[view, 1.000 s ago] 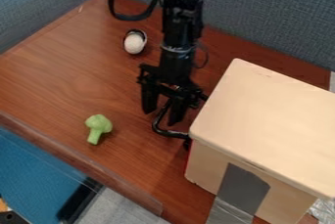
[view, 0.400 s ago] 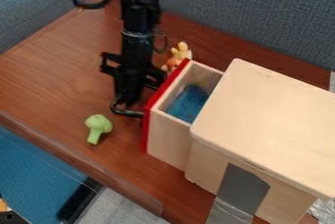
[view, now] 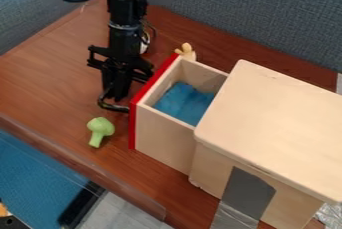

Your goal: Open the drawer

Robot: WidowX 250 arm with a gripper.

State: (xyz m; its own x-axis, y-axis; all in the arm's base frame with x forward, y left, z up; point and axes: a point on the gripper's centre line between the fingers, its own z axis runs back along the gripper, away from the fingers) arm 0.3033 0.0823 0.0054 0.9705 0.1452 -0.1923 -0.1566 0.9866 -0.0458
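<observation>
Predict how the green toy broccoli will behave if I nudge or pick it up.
The green toy broccoli lies with its rounded head wider than its stem, so a nudge would probably swing it in an arc. It looks like one solid molded piece, so it should hold its shape when squeezed. The stubby stem probably offers an easier grip than the head.

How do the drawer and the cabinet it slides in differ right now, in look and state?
The drawer is open at the top, with something blue inside; the cabinet has a flat, closed top. The drawer has a red front, while the cabinet has a dark grey patch on its side. Both are pale and look wooden.
</observation>
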